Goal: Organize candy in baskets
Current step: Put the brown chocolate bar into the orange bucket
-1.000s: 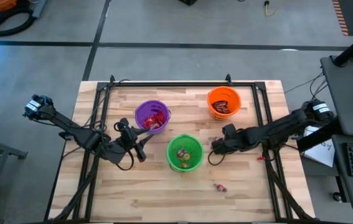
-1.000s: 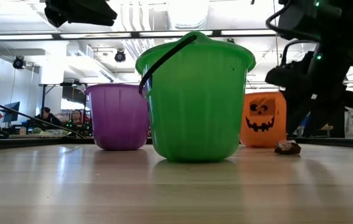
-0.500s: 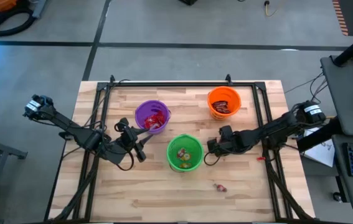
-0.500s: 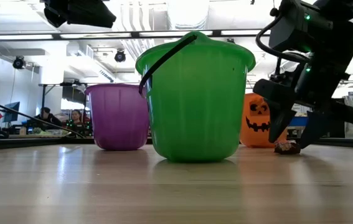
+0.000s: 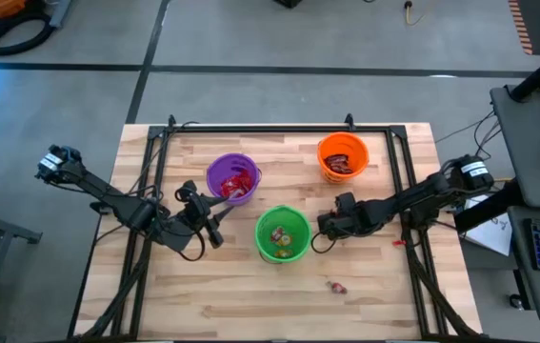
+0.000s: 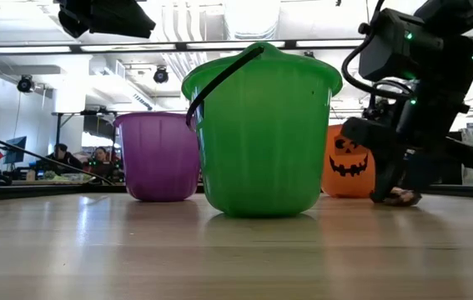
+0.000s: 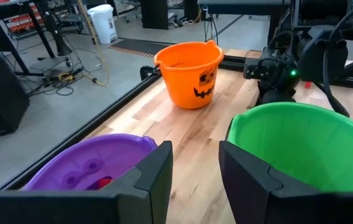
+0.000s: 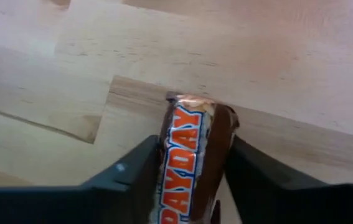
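Note:
Three buckets stand on the wooden table: purple [image 5: 231,177], orange [image 5: 343,156] and green [image 5: 282,232], each with candy inside. My right gripper [image 5: 325,226] is down at the table just right of the green bucket. It is shut on a brown and orange candy bar [image 8: 192,149] that lies flat on the wood. My left gripper [image 5: 214,230] hangs open and empty above the table between the purple and green buckets; its fingers [image 7: 154,180] show in the left wrist view. A small candy [image 5: 336,285] lies loose near the front edge. My right gripper pinches the candy bar by its two long sides [image 8: 167,155] between its two fingers. The fingers lie along the bar, one on each side, and come down at it slanting from the table's right. The bar lies flat on the table [image 6: 403,198].
A black metal frame [image 5: 279,129] runs around the table's back and sides, with cables along it. A small red item [image 5: 399,242] lies by the right rail. Bare wood spreads along the near edge.
My right gripper has gone down and a little toward the green bucket, onto the candy bar. In the low view its fingers stood a little wider apart above the bar half a second ago and now stand closer together on it.

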Controlling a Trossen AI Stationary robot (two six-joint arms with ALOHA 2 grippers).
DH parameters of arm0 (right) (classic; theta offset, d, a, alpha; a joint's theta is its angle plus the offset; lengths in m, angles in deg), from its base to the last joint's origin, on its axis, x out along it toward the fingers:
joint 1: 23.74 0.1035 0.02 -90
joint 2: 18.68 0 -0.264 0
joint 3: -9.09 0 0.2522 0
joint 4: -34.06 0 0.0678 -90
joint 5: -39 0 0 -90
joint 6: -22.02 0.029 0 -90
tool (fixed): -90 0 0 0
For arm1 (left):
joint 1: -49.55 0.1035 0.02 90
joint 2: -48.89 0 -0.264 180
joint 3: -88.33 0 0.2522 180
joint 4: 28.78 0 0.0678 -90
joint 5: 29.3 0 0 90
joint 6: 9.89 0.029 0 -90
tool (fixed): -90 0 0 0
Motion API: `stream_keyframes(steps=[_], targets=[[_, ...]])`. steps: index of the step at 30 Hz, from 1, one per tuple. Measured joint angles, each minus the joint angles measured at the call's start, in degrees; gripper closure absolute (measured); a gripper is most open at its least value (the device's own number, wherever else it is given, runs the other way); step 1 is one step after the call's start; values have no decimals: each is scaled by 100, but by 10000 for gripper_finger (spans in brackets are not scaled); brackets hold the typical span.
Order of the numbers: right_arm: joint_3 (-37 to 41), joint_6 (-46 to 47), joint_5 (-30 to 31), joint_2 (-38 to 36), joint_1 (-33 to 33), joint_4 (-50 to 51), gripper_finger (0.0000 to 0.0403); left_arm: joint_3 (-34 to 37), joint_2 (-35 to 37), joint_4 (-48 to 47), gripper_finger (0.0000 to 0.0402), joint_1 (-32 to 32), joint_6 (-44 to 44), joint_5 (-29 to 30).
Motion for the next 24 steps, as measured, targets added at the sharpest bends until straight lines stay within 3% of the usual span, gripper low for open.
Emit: stream_keyframes(steps=[6,9,14,17,21,24], targets=[[0,-412,-159,-172,0,189,318,0,0,11,285,5,-54,2],[-7,-793,-361,-314,0,371,318,-81,2,-47,285,45,403,-80],[-200,-1398,-963,-949,-11,1138,303,-755,43,-409,288,98,1310,-1203],[-415,-1901,-1188,-1520,-11,1414,297,-1164,70,-725,294,102,1894,-1288],[-739,-2812,-1193,-2343,-80,1511,308,-1270,151,-1211,304,125,2160,-1309],[-955,-3536,-843,-2847,-305,1495,312,-1052,195,-1584,313,125,1909,-1394]])
